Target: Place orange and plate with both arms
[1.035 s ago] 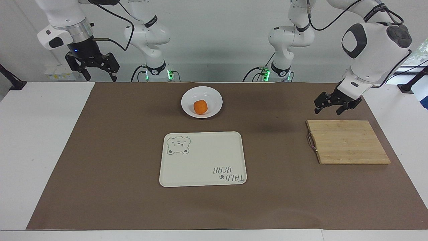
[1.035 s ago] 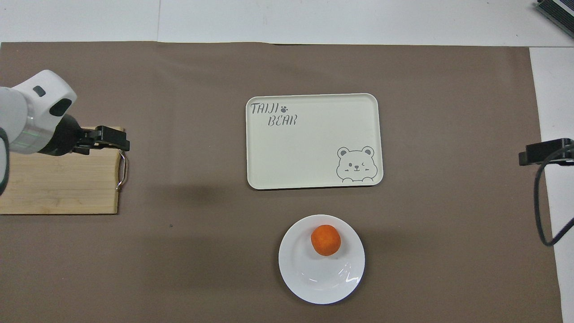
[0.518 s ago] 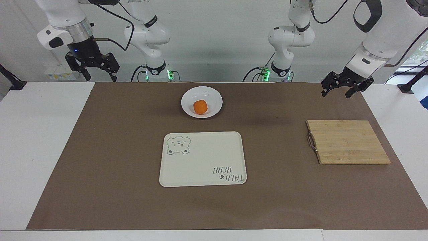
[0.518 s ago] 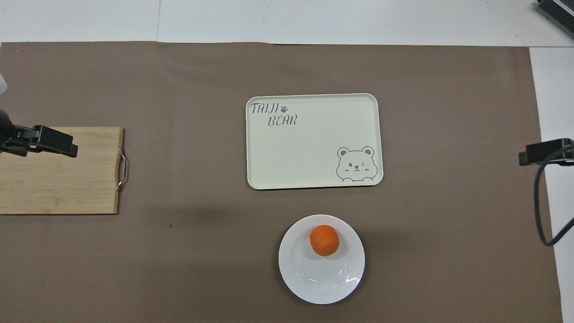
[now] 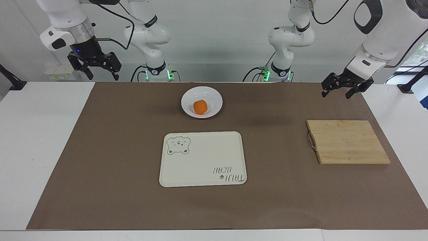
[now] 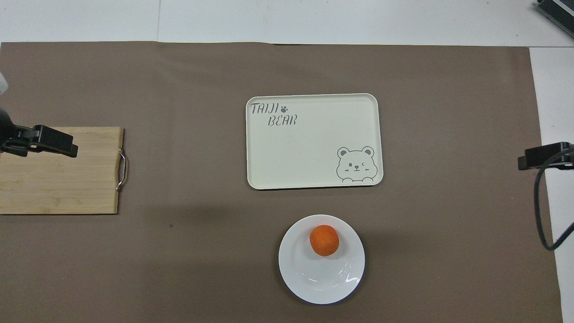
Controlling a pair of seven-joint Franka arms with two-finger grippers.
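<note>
Now both grippers raised at the robot-side corners, left gripper [image 5: 346, 89] and right gripper [image 5: 97, 71] spread, gripping nothing. Orange [image 5: 200, 106] in plate [image 5: 216, 99] by the robot-side edge.

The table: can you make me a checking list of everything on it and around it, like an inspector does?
Surface: brown mat over a white table.
Job's things: orange lies in the white plate, nearer the robots than the bear tray.
Clutter: wooden cutting board toward the left arm's end.
Grippers: left gripper raised, fingers open, empty; right gripper raised over the table's edge, open, empty.
Cables: black cables on both arms.
Surroundings: white wall.
</note>
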